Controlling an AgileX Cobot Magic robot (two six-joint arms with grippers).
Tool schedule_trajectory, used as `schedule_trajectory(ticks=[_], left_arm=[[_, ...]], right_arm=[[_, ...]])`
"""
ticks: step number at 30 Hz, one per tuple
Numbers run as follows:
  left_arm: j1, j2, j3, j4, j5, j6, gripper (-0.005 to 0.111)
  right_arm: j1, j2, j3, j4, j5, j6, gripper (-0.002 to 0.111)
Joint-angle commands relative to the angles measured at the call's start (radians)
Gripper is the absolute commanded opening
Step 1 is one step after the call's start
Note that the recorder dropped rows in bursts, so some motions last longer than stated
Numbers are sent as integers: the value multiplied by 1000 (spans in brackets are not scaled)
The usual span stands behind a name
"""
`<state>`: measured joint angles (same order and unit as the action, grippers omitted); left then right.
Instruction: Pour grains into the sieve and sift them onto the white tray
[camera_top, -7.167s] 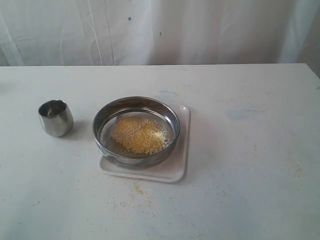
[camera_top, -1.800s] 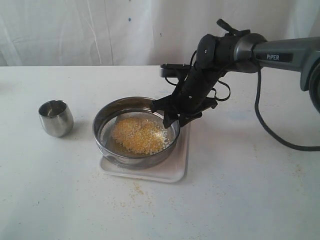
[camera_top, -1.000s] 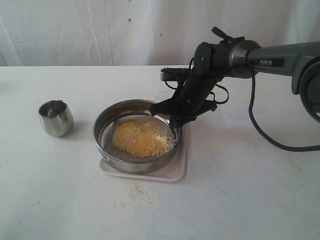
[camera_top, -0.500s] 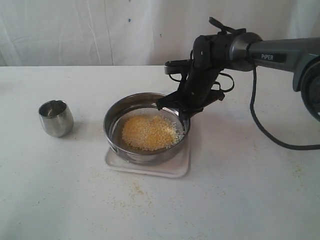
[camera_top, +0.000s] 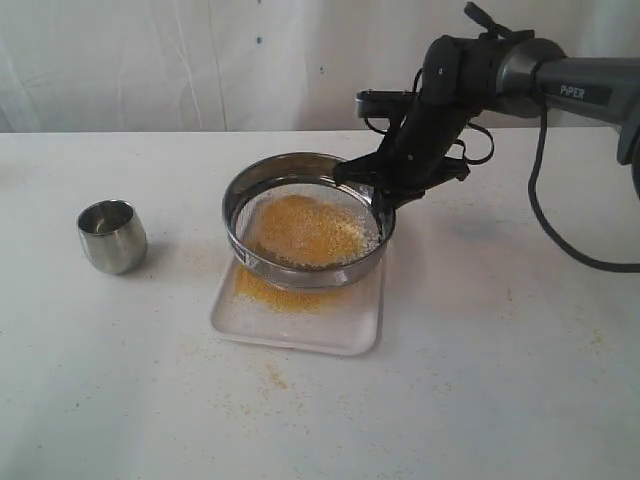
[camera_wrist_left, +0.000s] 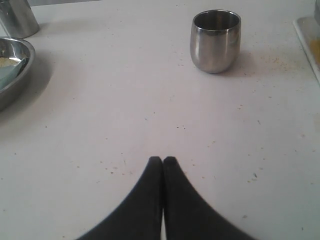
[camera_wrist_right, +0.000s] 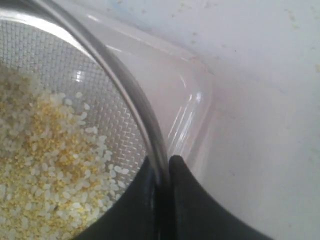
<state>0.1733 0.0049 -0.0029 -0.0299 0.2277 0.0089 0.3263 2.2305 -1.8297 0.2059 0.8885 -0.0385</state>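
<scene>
right gripper (camera_top: 383, 199) pinching raised sieve (camera_top: 308, 220) rim

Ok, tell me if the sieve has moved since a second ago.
Yes. The sieve has risen and shifted right, away from the steel cup, and now hangs above the white tray.

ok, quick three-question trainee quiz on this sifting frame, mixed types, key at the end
1. Which arm's jaws clamp the rim of the sieve?
2. True or false: the white tray has no grains on it yet.
3. The steel cup is: A) upright on the table, B) tipped over the sieve, C) held in the left jaws.

Key: 1 the right jaws; 2 false, a yellow patch lies on the tray; 3 A.
</scene>
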Motion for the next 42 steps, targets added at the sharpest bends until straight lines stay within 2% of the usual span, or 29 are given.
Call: schedule_trajectory(ticks=[1, 3, 5, 8, 11, 13, 16, 17, 19, 21, 25, 28, 30, 35, 39, 42], left_arm=[[-6, -5, 3, 1, 1, -9, 0], [-6, -5, 3, 1, 1, -9, 0], [-6, -5, 3, 1, 1, -9, 0], [-6, -5, 3, 1, 1, -9, 0], [-6, -5, 3, 1, 1, -9, 0], [-6, -5, 3, 1, 1, -9, 0], [-6, -5, 3, 1, 1, -9, 0], [-6, -5, 3, 1, 1, -9, 0], [-6, -5, 3, 1, 1, -9, 0], [-6, -5, 3, 1, 1, -9, 0], [-6, -5, 3, 1, 1, -9, 0], [-6, -5, 3, 1, 1, -9, 0], [-6, -5, 3, 1, 1, -9, 0], [-6, -5, 3, 1, 1, -9, 0], [-6, -5, 3, 1, 1, -9, 0], [-6, -5, 3, 1, 1, -9, 0]], right_arm=[[-7, -21, 16, 30, 1, -28, 0], [-15, -21, 14, 30, -52, -23, 0], [-17, -23, 18, 62, 92, -20, 0], [-10, -23, 13, 60, -51, -51, 0], [-3, -30, 18, 77, 105, -51, 0], [2, -27, 24, 67, 51, -106, 0], [-1, -25, 24, 62, -107, -76, 0], [-1, -25, 24, 62, -101, -46, 0], [-1, -30, 25, 66, 21, 31, 0], [12, -27, 32, 64, 87, 13, 0], [13, -25, 32, 55, -84, -16, 0], [11, -30, 17, 57, 46, 91, 0], [22, -32, 17, 59, 130, 59, 0], [27, -35, 13, 41, -66, 39, 0], [27, -51, 6, 51, 165, 39, 0], [33, -51, 6, 49, 187, 39, 0]])
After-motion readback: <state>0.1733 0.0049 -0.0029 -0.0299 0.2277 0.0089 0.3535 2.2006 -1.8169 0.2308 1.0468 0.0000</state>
